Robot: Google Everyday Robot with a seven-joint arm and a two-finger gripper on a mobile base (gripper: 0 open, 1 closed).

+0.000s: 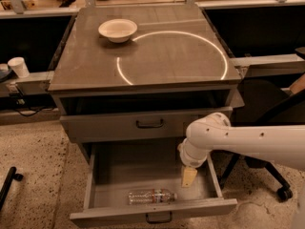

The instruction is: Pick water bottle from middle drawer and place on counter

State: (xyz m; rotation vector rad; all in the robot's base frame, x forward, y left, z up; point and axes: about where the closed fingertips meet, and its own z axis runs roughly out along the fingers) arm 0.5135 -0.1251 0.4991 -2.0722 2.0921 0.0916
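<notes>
One bottle (151, 196), one bowl (117, 30), one cup (18, 67), two drawers, one arm (248, 141) with one gripper (189, 176).

The bottle lies on its side in the middle drawer (133, 168), near the front panel and running along it, about midway across. It is small, clear and ribbed, with a faint reddish band round its middle; the grey drawer floor shows through it. Nothing touches it.

The middle drawer is pulled well out – plain grey inside, a low front and a small dark handle (158, 218). The upper drawer (109, 126), taller-fronted with its own dark handle, is pushed in.

The white arm reaches in from the right and bends down at a rounded joint, so that the gripper points down into the right half of the open drawer. It shows as a single pale tan block, behind the bottle and to its right, clearly apart from it – whether it is spread or pressed together cannot be told.

The counter (167, 75) is grey-brown, with a thin bright ring of light (190, 33) across it. The pale bowl sits upright near its back left corner, just beside the ring. The white cup stands on a ledge to the left of the cabinet. A dark office chair (267, 123) is on the right, behind the arm.
</notes>
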